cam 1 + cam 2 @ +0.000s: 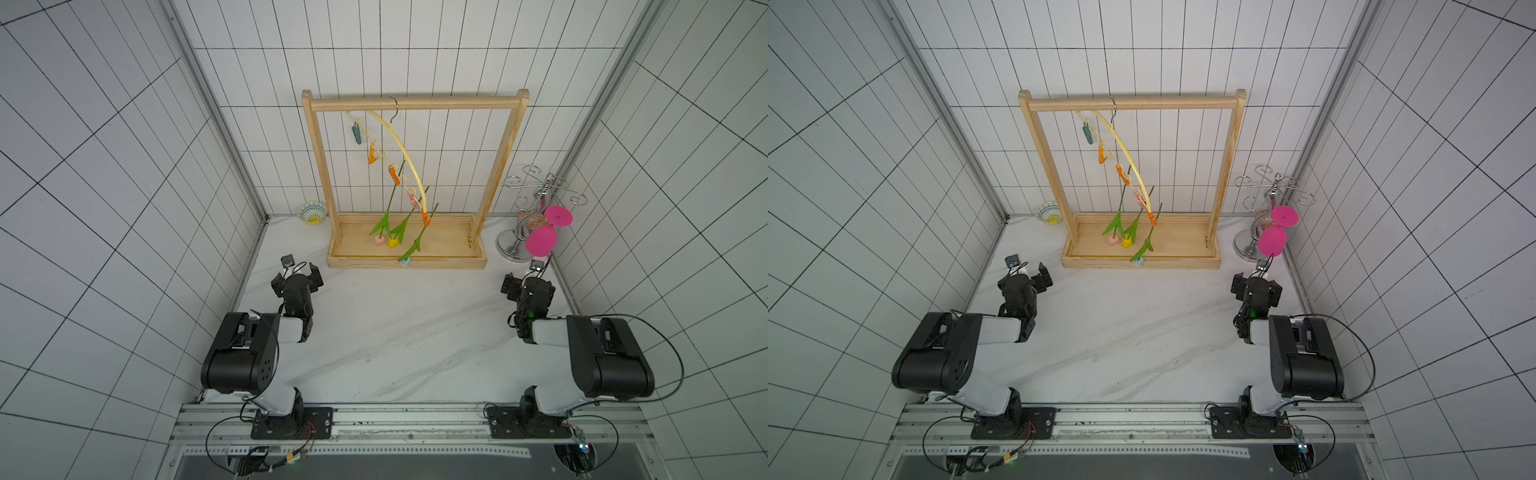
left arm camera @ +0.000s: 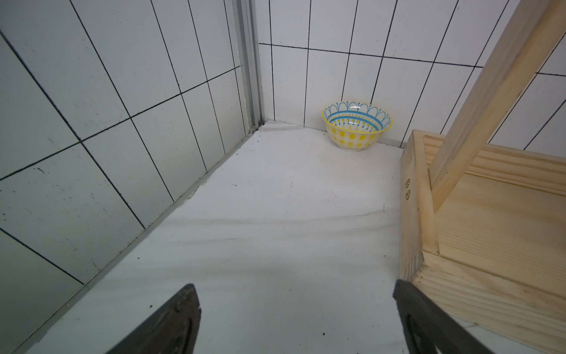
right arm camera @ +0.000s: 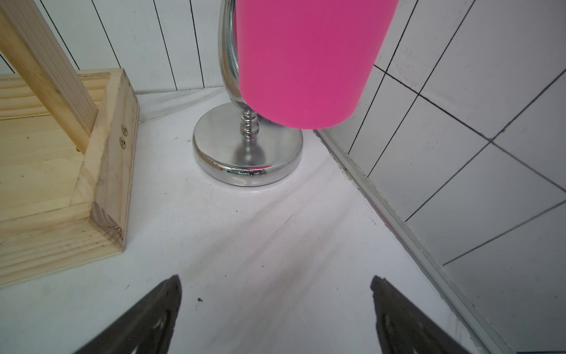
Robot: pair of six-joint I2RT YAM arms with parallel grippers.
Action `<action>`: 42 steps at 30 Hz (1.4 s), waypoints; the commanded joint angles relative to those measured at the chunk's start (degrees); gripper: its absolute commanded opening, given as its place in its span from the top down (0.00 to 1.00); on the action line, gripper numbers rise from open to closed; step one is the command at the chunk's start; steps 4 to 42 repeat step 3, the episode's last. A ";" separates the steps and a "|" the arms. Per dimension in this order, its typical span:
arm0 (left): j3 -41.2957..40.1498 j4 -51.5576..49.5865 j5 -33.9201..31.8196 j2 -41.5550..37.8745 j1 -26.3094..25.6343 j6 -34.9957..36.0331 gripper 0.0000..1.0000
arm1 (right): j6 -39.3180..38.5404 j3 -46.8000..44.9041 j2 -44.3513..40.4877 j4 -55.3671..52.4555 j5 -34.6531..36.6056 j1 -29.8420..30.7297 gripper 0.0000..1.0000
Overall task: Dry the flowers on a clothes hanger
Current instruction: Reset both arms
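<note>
1. The left arm (image 1: 249, 353) is bent low over the left side of the desk (image 1: 395, 332).
2. The left gripper (image 1: 296, 274) points at the far left corner, where a small yellow and blue bowl (image 2: 356, 125) sits.
3. Its fingers (image 2: 171, 321) are spread wide apart and hold nothing.
4. The right arm (image 1: 602, 353) is bent the same way on the right side.
5. The right gripper (image 3: 275, 306) points at the foot of a silver metal stand (image 3: 248, 153), where a pink goblet (image 3: 306, 61) hangs upside down.
6. Its fingers (image 3: 398, 321) are spread wide too and hold nothing.
7. The clothes hanger (image 1: 409, 160) hangs by its hook from the top bar of the wooden rack (image 1: 457, 103) at the back of the desk.
8. The flowers (image 1: 400, 227) hang heads down from three of its clips, low over the rack's tray (image 1: 449, 262).
9. The flowers are well apart from both grippers, farther back and between them.
</note>
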 commanded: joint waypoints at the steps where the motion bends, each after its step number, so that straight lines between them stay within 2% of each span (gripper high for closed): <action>1: -0.08 -0.27 0.58 -0.46 0.07 -0.31 0.01 | 0.63 0.31 0.31 0.53 0.10 0.31 0.01; 42: -0.08 -0.27 0.58 -0.46 0.09 -0.31 0.01 | 0.64 0.14 0.21 0.84 0.10 0.24 0.01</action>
